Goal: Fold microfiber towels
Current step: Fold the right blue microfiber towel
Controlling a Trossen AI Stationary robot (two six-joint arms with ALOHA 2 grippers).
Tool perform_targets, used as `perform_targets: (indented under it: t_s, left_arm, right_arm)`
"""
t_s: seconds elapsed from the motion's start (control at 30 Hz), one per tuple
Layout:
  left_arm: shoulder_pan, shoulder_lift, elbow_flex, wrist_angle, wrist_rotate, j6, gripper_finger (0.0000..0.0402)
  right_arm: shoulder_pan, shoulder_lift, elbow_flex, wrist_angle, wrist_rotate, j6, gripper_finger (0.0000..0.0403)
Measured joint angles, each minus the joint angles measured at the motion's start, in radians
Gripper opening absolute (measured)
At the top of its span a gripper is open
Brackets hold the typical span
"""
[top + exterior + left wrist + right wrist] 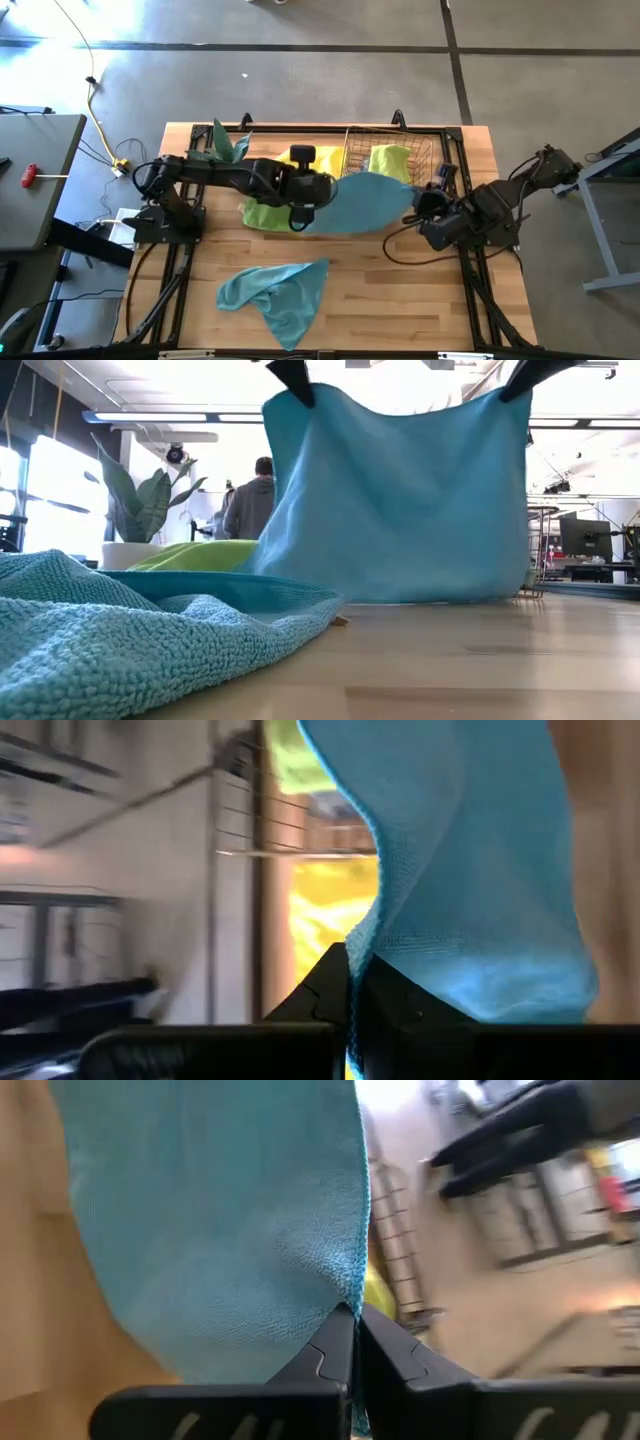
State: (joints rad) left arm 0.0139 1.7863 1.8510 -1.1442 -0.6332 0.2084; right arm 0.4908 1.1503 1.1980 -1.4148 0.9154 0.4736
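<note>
A teal blue towel (362, 202) hangs spread between my two grippers above the table's middle; in the low view (400, 500) it hangs as a sheet. My left gripper (300, 215) is shut on its left top corner, my right gripper (418, 212) on its right top corner. A second teal towel (278, 290) lies crumpled near the table's near edge. A lime green towel (262, 213) lies on the table under the left arm. A yellow-green towel (390, 160) sits in the wire basket (420, 150). My left gripper pinches the towel's top corner (362, 945) between its two shut fingers, at the hemmed edge. The towel hangs below the fingers (292, 380), lifted. My right gripper pinches the other top corner (352, 1295) between its two shut fingers at the hem. The towel hangs below the fingers (530, 375), its top edge sagging a little between both grippers.
A potted green plant (225, 145) stands at the far left of the table, a yellow object (303, 155) beside the basket. A person (252, 500) stands in the room behind. Bare wood (400, 290) lies at the near right.
</note>
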Motion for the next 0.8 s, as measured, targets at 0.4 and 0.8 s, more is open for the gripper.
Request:
perform_targets:
  t_s: [0.4,0.8]
  left_arm:
    - [-0.028,-0.003,0.070,0.045,0.271,-0.167,0.0000]
    - [-0.223,0.135,-0.119,0.195,0.580,-0.303,0.0000]
  right_arm:
    - [-0.105,0.000,0.000,-0.010,-0.407,-0.025,0.0000]
    - [0.071,0.039,0.000,-0.002,-0.935,0.339,0.0000]
